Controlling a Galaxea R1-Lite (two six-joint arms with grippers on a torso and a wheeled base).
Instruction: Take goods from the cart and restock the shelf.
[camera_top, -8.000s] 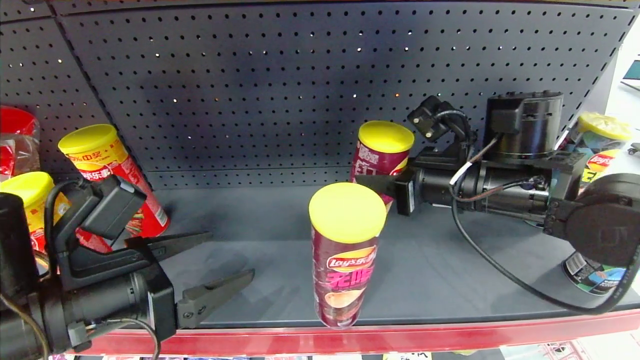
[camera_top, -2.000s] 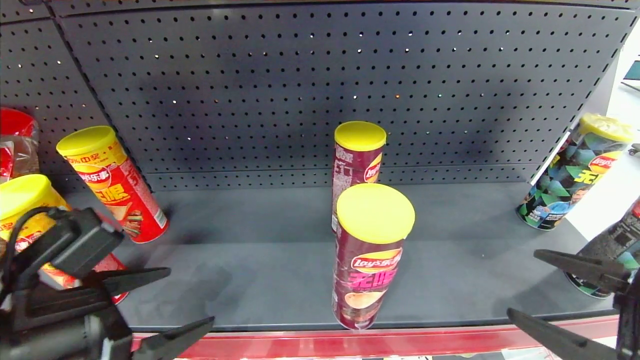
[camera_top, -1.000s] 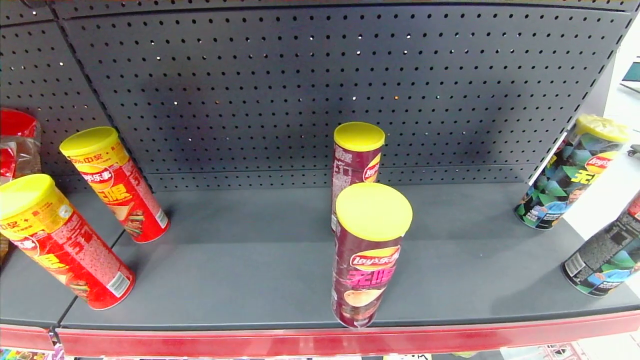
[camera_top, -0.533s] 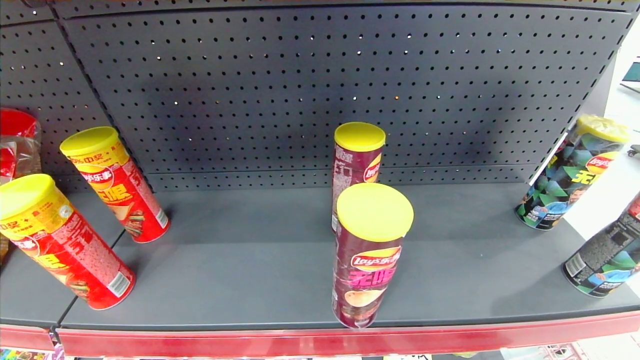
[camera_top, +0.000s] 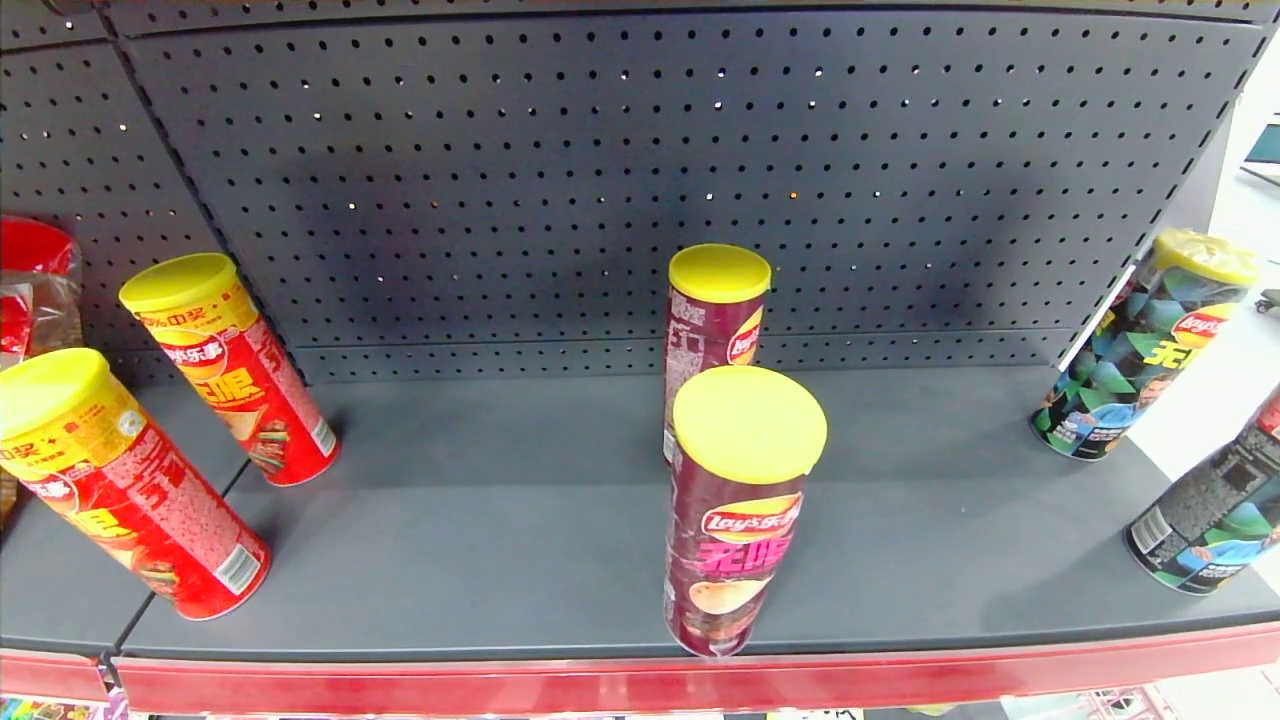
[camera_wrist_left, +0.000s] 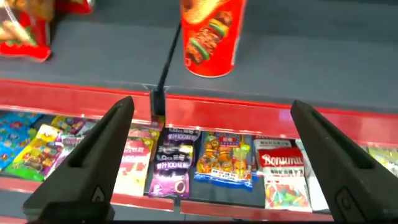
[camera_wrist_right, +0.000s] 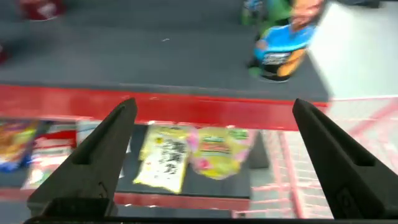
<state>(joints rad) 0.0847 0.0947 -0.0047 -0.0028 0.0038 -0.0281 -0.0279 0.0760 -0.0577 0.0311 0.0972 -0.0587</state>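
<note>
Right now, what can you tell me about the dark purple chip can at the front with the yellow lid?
The front can is a tall dark purple tube with a red and yellow logo, pink letters and a chip picture. A flat yellow plastic lid closes it. It stands upright near the front edge of the grey shelf, with a matching can right behind.

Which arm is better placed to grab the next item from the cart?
Probably right: the right gripper is open and empty, and what looks like the red wire cart lies near it.
</note>
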